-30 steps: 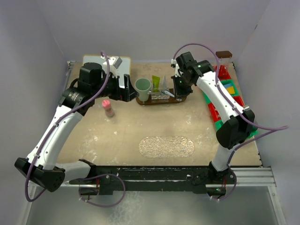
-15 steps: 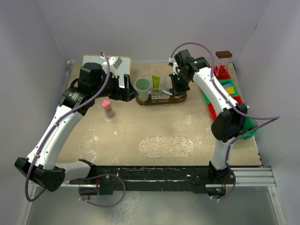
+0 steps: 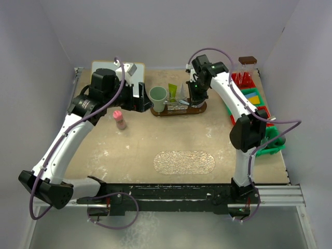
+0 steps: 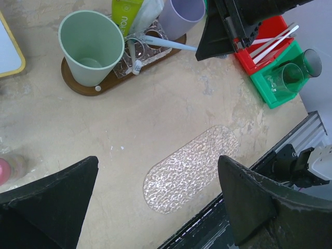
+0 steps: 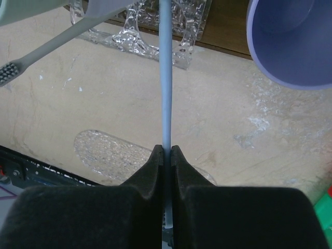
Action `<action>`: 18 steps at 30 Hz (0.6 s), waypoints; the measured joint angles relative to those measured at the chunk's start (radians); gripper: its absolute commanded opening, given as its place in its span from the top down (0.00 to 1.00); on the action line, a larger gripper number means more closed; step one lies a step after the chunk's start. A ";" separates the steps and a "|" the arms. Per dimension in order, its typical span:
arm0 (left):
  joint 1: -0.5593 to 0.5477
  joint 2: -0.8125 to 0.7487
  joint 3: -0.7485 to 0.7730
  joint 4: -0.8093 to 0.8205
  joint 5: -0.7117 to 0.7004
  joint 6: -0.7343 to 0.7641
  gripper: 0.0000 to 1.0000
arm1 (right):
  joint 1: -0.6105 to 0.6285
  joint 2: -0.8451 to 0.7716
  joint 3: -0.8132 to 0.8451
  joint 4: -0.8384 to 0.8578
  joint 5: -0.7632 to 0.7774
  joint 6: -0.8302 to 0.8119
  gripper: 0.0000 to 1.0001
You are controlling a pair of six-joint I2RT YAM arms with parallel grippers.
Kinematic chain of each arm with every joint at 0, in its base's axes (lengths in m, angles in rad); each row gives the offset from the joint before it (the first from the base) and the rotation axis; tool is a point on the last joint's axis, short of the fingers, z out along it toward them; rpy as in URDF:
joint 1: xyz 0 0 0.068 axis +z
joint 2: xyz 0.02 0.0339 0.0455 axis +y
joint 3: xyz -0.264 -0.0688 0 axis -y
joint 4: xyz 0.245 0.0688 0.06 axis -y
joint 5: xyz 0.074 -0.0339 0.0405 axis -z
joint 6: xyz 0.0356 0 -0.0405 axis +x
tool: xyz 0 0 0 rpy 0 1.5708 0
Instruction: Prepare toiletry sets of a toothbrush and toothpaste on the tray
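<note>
The right gripper [image 5: 166, 153] has its fingers pressed together on the head end of a pale blue toothbrush [image 5: 165, 78]. Pinching it that near the bristles likely lets the handle end lead, so the slim handle can be aimed without the fingers fouling what is already set out. The toothbrush runs towards 12 o'clock in the wrist view, across the clear rack [image 5: 150, 31] on the brown tray [image 3: 199, 110], which sits at the table's 12 o'clock edge. Whether its far end rests on the rack or hangs just above it cannot be told. A lavender cup [image 5: 290, 41] stands at 2 o'clock of the grip. A grey toothbrush [image 5: 57, 41] lies tilted off the rack's 9 o'clock side, bristles out over the table. That suggests one brush is down and this one completes the pair. A green tube [image 4: 124, 13] stands in the rack between the lavender cup and a green cup [image 4: 91, 44], so paste and cups appear to be in place. The left gripper [image 4: 155, 166] hangs at 9 o'clock of the green cup with its fingers wide apart and holding nothing. It looks parked clear of the tray so the two arms do not crowd each other. The pink-capped bottle [image 3: 120, 119] stands apart at the tray's 8 o'clock, outside the sets.
</note>
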 measured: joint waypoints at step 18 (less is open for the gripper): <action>0.000 0.008 0.013 -0.013 -0.015 0.016 0.07 | -0.006 0.062 0.032 0.026 -0.009 0.008 1.00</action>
